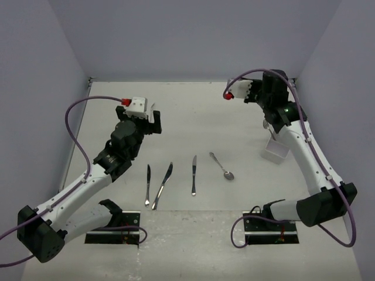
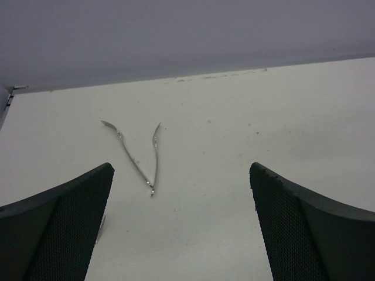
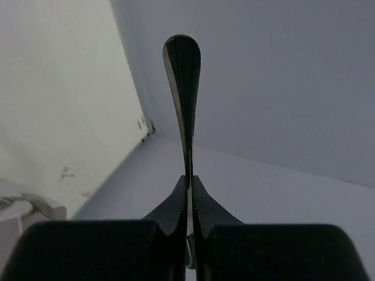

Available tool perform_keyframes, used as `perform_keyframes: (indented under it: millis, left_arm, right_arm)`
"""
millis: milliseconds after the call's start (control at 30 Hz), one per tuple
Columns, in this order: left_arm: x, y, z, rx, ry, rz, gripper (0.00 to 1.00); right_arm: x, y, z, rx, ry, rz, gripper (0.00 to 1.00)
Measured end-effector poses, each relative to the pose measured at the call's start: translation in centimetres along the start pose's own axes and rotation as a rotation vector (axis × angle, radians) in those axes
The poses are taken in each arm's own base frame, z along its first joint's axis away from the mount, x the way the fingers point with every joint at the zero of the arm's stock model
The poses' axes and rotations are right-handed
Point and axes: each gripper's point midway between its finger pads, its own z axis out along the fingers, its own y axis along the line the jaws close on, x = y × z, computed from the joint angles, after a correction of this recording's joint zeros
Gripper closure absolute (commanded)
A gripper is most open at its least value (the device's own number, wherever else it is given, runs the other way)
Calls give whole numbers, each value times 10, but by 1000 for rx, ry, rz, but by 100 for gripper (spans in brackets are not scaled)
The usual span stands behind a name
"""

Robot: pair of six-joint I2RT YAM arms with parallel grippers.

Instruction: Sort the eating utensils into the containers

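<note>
Three knives [image 1: 147, 185] [image 1: 163, 184] [image 1: 193, 174] and a spoon [image 1: 222, 166] lie in a loose row on the pale table in front of the arm bases. My right gripper [image 3: 190, 178] is shut on a slim utensil handle [image 3: 183, 70] that sticks out past the fingertips, raised above the table. In the top view this gripper [image 1: 268, 115] hangs just above the white container [image 1: 275, 151], whose corner [image 3: 17, 211] shows low in the right wrist view. My left gripper [image 2: 181, 170] is open and empty over the left-middle table [image 1: 153, 117]. Two thin utensils [image 2: 126, 155] [image 2: 156, 155] lie in a V ahead of it.
Grey walls close the table on three sides, with the back-left corner [image 2: 12, 93] in the left wrist view. Purple cables loop off both arms. The arm bases [image 1: 114, 231] [image 1: 272, 234] sit at the near edge.
</note>
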Motion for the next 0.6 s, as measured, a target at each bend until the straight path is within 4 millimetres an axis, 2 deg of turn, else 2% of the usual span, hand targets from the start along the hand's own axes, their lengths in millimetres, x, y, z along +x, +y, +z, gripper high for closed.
perform_keyframes:
  millis: [167,267,433,600]
  left_arm:
    - [27,-7,18,-12,94,28,0]
    - [43,-10,24,-8,145,49,0]
    - [51,-13,24,9,155,52,0]
    - [67,-8,17,7,149,49,0]
  right_arm:
    - [50,-19,-8,-29,137,-352,100]
    - [81,-21,-12,-64,275,-510,100]
    - [130,-12,-17,-191,498,-642,100]
    - [171,-6,-40,-286,667,-672,100]
